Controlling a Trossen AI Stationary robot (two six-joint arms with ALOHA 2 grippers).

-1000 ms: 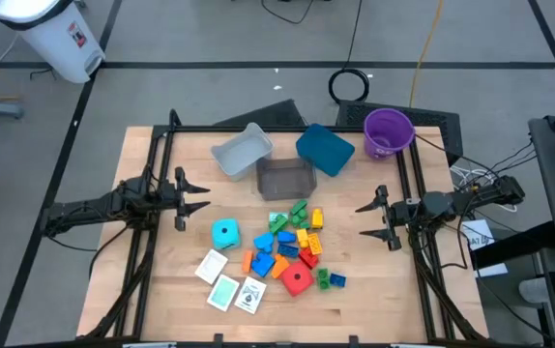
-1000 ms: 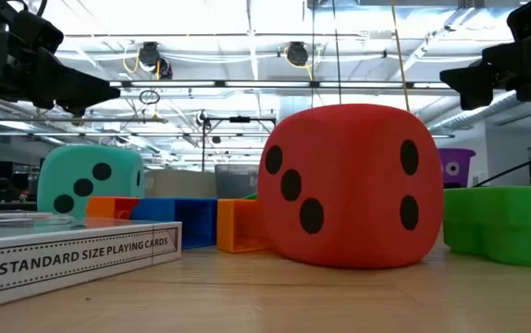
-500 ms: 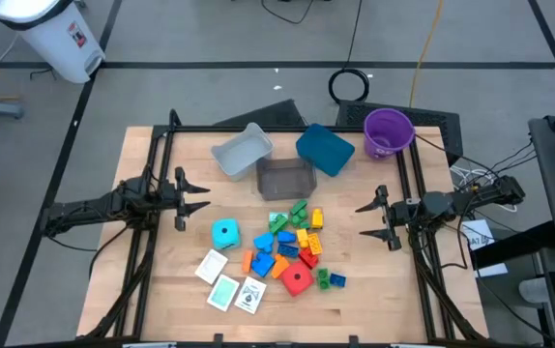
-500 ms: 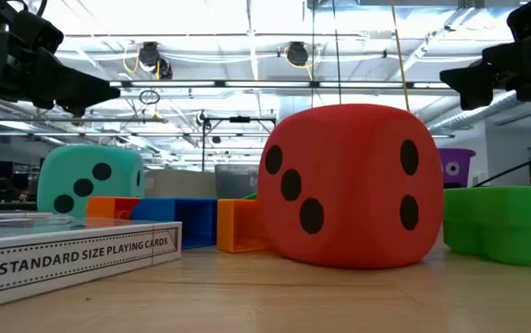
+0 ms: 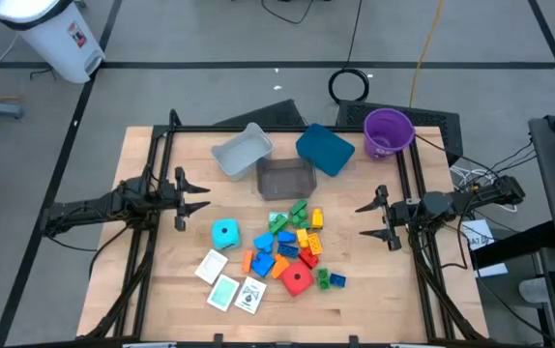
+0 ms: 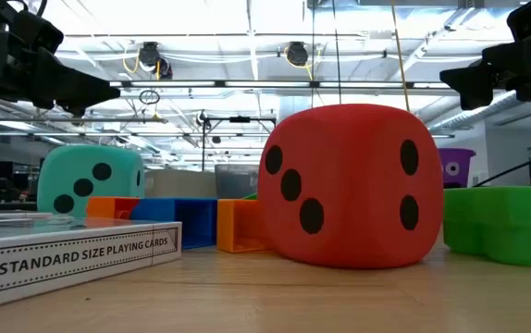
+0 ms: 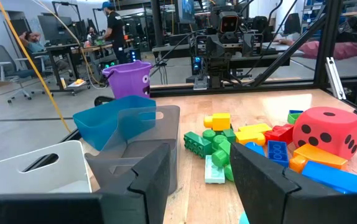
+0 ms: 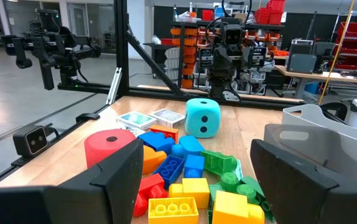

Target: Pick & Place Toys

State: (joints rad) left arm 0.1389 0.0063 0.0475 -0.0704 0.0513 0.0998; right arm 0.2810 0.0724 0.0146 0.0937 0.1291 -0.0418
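The toys lie in the middle of the table: a heap of small coloured bricks [image 5: 292, 242], a cyan die [image 5: 224, 232], a red die [image 5: 297, 280] and three flat cards [image 5: 227, 285] near the front edge. All rest on the wood. My left gripper [image 5: 204, 197] hovers level at the table's left, open, pointing toward the heap, with nothing between its fingers [image 7: 147, 180]. My right gripper [image 5: 361, 220] hovers level at the table's right, also open and bare, facing the bricks [image 8: 185, 180]. In the low view the red die [image 6: 349, 185] fills the foreground.
Behind the toys stand a light grey bin [image 5: 242, 152], a dark see-through bin [image 5: 286, 179] and a teal bin [image 5: 325, 150]. A purple cup [image 5: 388, 132] sits at the far right corner. A black frame [image 5: 161, 145] borders the table.
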